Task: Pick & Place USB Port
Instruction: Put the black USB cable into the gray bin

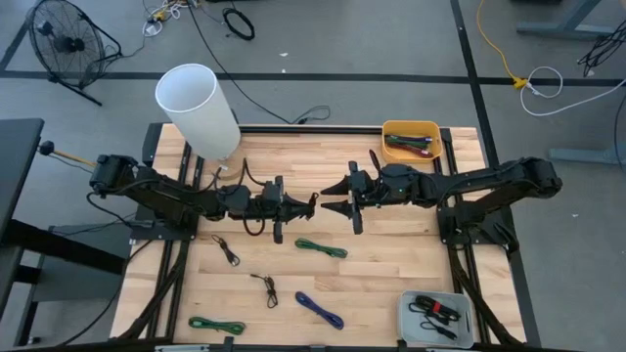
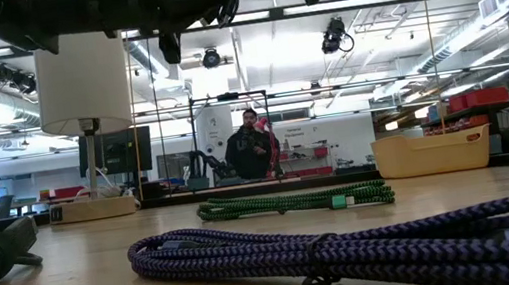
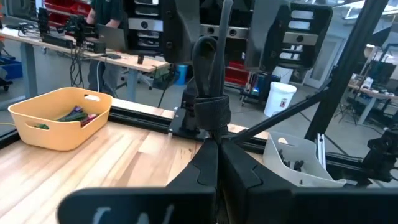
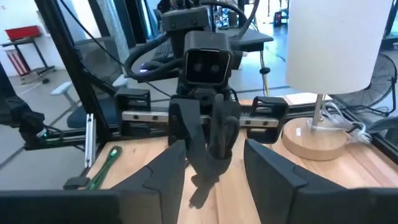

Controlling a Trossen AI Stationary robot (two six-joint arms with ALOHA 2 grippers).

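Left end effector (image 1: pixel 311 203) clamped on black cable (image 4: pixel 214 140), right end effector (image 1: pixel 331 193) spread open facing it, no legible writing

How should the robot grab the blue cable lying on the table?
Grip the blue cable across its middle, coming straight down from above. It lies flat as a narrow coiled bundle with bare wood on both sides, so the fingers probably fit best straddling its short width.

grey floor with a black fan (image 1: pixel 64 44), bright ceiling lights.
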